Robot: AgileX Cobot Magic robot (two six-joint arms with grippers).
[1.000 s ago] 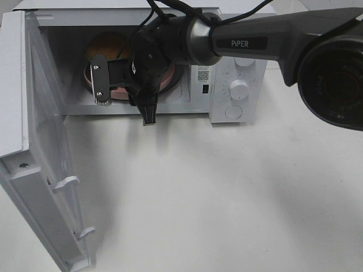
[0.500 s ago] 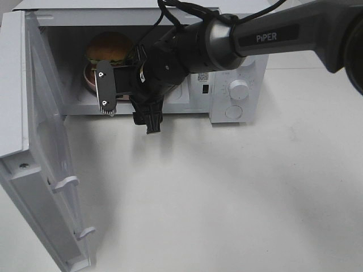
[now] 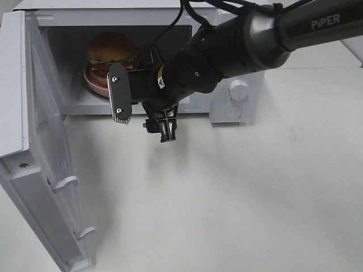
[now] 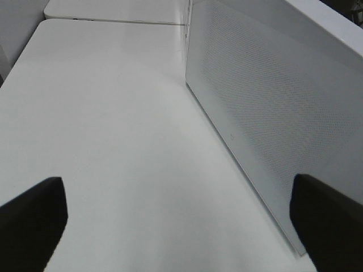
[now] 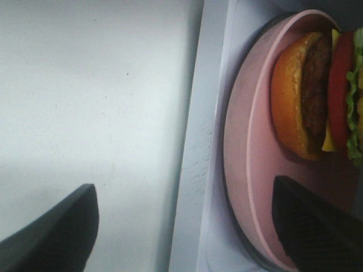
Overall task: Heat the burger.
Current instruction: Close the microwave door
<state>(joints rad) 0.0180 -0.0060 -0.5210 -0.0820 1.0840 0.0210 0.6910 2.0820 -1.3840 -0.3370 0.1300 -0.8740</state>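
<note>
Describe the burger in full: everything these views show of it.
The burger stands upright on a pink plate inside the open microwave, in the left part of the cavity as the high view shows it. Its domed top bun is glossy golden-brown. Beneath come a green lettuce frill, red tomato, yellow cheese, a dark patty and the bottom bun. It looks whole and neatly stacked. Only the plate touches it.

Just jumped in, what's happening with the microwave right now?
The burger sits on its pink plate inside the microwave, whose door stands wide open. The right end effector hangs open and empty in front of the opening; the left end effector is open beside the door's outer face.
</note>
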